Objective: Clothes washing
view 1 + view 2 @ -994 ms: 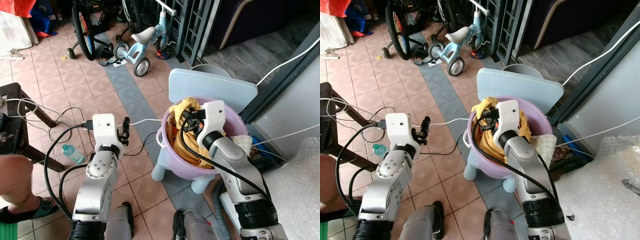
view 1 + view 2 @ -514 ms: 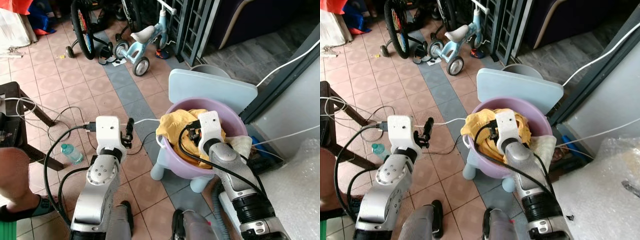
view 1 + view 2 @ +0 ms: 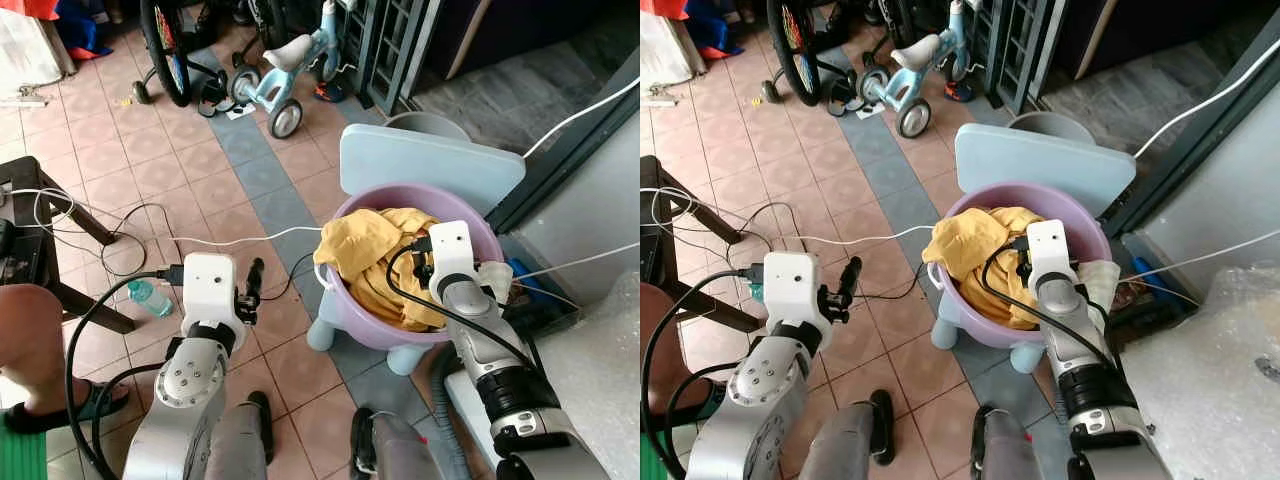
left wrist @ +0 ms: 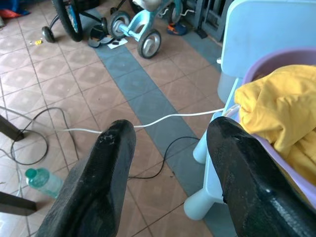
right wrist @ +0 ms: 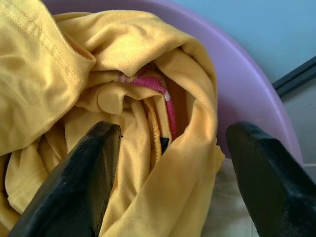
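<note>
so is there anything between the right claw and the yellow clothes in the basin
Nothing visible. The right claw hangs open directly over the yellow clothes heaped in the purple basin, with only open air between its fingers and the fabric. The left claw is off to the side over the floor.

Occluded and truncated regions, head and wrist views.

We see the yellow garment (image 3: 372,262) only in part: its lower folds sink into the purple basin (image 3: 470,221), and the right arm covers its near side. A pink-trimmed item (image 5: 157,94) is buried in the folds, so we cannot identify it. The blue child's chair (image 3: 420,165) is largely masked by the basin. The right pincer (image 5: 173,163) has both fingers cut off by the frame edge; the left pincer (image 4: 168,163) likewise. The bicycle (image 3: 170,45) and the tricycle (image 3: 285,75) are cropped at the top edge, and a person's leg (image 3: 30,345) at the left. The bottle (image 3: 150,297) label is too small to read.
</note>
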Controlling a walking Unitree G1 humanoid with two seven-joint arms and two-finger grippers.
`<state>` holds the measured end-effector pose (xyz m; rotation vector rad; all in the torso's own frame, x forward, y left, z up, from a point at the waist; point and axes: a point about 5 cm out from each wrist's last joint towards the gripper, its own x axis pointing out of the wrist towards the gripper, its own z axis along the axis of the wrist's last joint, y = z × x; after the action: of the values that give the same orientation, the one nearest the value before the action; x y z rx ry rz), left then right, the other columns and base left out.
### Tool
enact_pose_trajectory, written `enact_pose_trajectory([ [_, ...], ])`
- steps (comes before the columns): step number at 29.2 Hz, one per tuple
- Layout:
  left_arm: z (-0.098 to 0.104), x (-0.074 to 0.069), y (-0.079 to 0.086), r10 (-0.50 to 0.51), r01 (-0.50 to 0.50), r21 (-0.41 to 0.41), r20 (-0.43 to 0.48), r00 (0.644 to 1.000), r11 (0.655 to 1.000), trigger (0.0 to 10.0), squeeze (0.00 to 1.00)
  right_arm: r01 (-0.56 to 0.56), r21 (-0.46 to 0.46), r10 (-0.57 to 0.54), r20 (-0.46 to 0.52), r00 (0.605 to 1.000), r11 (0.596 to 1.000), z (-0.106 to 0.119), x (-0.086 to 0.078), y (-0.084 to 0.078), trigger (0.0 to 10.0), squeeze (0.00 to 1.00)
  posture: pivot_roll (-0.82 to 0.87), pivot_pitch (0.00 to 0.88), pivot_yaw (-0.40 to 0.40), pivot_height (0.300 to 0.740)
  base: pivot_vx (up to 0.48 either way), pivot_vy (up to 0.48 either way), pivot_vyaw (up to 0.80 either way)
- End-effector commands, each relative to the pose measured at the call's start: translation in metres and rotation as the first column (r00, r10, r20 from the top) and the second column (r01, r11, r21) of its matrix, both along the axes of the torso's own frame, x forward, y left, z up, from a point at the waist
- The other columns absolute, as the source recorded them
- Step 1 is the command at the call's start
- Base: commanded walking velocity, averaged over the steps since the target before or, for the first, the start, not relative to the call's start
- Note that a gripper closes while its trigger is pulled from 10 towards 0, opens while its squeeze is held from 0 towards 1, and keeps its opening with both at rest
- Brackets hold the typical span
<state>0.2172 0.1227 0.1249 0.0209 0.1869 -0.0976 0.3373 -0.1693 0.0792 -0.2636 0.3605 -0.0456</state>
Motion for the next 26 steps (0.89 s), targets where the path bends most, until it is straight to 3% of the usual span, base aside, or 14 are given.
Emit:
enact_pose_trajectory([
  [1,0.001,-0.008,0.002,-0.009,0.009,0.008,-0.021,1.0,1.0,10.0,0.0,-0.004,0.008,0.004,-0.044,0.999,1.0,-0.01,0.0,0.001,10.0,1.0,0.16,0.368,0.027,0.74,0.0,0.0,0.0],
  [4,0.002,-0.01,0.0,-0.025,0.025,0.011,-0.033,0.999,1.0,10.0,0.0,-0.005,0.004,0.005,-0.07,0.998,1.0,-0.014,0.003,0.004,10.0,0.95,0.16,0.376,0.031,0.74,0.0,0.0,0.0],
  [5,0.003,-0.012,0.0,-0.028,0.029,0.013,-0.035,0.999,1.0,10.0,0.0,0.004,-0.017,-0.006,-0.077,0.997,1.0,-0.016,0.004,0.004,10.0,0.32,0.17,0.382,0.031,0.74,0.0,0.0,0.0],
  [6,0.003,-0.012,0.0,-0.032,0.032,0.015,-0.035,0.999,0.999,10.0,0.0,0.011,-0.033,-0.014,-0.08,0.997,0.999,-0.016,0.005,0.004,10.0,0.32,0.17,0.383,0.031,0.74,0.0,0.0,0.0],
  [7,0.005,-0.012,-0.001,-0.034,0.034,0.017,-0.034,0.999,0.999,10.0,0.0,0.025,-0.064,-0.03,-0.08,0.996,0.998,-0.017,0.007,0.003,10.0,0.19,0.18,0.385,0.032,0.74,0.0,0.0,0.0],
  [8,0.005,-0.012,-0.001,-0.034,0.034,0.017,-0.034,0.999,0.999,10.0,0.0,0.025,-0.064,-0.03,-0.08,0.996,0.998,-0.017,0.007,0.003,10.0,0.19,0.18,0.385,0.032,0.74,0.0,0.0,0.0],
  [9,0.006,-0.013,-0.001,-0.032,0.033,0.018,-0.037,0.999,0.999,10.0,0.0,0.044,-0.053,-0.048,-0.084,0.995,0.998,-0.017,0.009,0.003,10.0,0.0,0.18,0.386,0.032,0.74,0.0,0.0,0.0],
  [10,0.006,-0.014,0.001,-0.024,0.025,0.019,-0.042,0.999,1.0,10.0,0.0,0.075,0.024,-0.071,-0.112,0.991,0.997,-0.02,0.009,0.005,3.0,0.0,0.19,0.386,0.031,0.74,0.0,0.0,0.0],
  [11,0.006,-0.014,0.001,-0.024,0.025,0.019,-0.042,0.999,1.0,10.0,0.0,0.075,0.024,-0.071,-0.112,0.991,0.997,-0.02,0.009,0.005,3.0,0.0,0.19,0.386,0.031,0.74,0.0,0.0,0.0],
  [12,0.005,-0.014,0.001,-0.017,0.018,0.019,-0.048,0.999,1.0,10.0,0.0,0.088,0.078,-0.077,-0.133,0.988,0.993,-0.024,0.008,0.008,0.0,0.0,0.19,0.384,0.027,0.74,0.0,0.0,0.0],
  [17,0.004,-0.01,0.001,-0.006,0.007,0.012,-0.055,0.998,1.0,10.0,0.0,0.088,0.158,-0.065,-0.146,0.987,0.984,-0.026,0.008,0.014,0.0,0.0,0.18,0.368,0.017,0.74,0.0,0.0,0.0],
  [21,0.004,-0.004,0.002,0.007,-0.007,0.002,-0.047,0.999,1.0,10.0,0.0,0.096,0.227,-0.076,-0.096,0.992,0.969,-0.02,0.011,0.01,0.0,0.0,0.16,0.334,0.009,0.74,0.0,0.0,0.0],
  [26,0.001,0.007,0.001,0.029,-0.03,-0.02,-0.05,0.998,0.999,10.0,0.0,0.139,0.278,-0.111,-0.114,0.987,0.95,-0.024,0.009,0.002,0.0,0.0,0.15,0.306,-0.005,0.74,0.0,0.0,0.0],
])
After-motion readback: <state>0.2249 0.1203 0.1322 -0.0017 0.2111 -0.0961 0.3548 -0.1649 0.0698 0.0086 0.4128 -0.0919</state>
